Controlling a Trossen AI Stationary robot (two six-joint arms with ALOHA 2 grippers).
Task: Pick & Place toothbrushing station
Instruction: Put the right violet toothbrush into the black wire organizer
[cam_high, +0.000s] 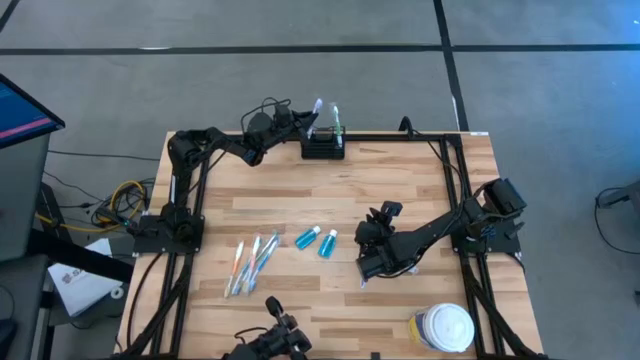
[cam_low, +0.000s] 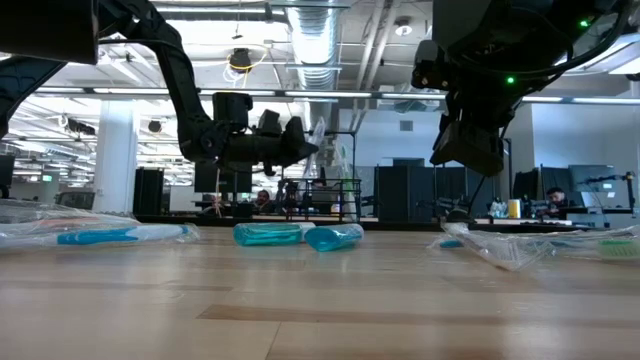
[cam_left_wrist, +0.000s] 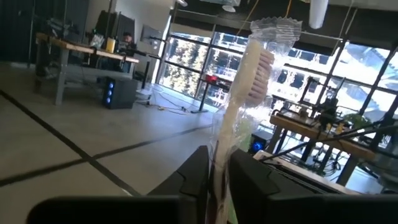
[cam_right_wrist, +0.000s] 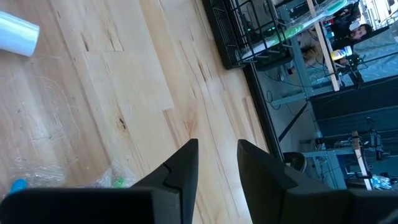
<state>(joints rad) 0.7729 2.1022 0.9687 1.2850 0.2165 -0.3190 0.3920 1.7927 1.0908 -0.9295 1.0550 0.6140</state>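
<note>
Black holder (cam_high: 323, 147) at table's far edge, two brushes in. Left gripper (cam_high: 300, 122) there, closed on wrapped toothbrush (cam_left_wrist: 249, 93). Right gripper (cam_right_wrist: 216, 163) spread, empty. Remaining: toothbrushes (cam_high: 252, 264), blue bottles (cam_high: 316, 241).

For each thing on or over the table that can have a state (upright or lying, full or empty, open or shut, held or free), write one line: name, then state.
Small black rectangular open-topped holder: upright at the far edge, wrapped toothbrushes standing in it.
Clear-wrapped white toothbrush: upright between the left gripper's fingers.
Two small blue bottles: lying, free.
Wrapped toothbrushes on the table: lying flat, free.
Round white-lidded jar: upright, lid on.
Right gripper: open, empty, over bare wood.
</note>
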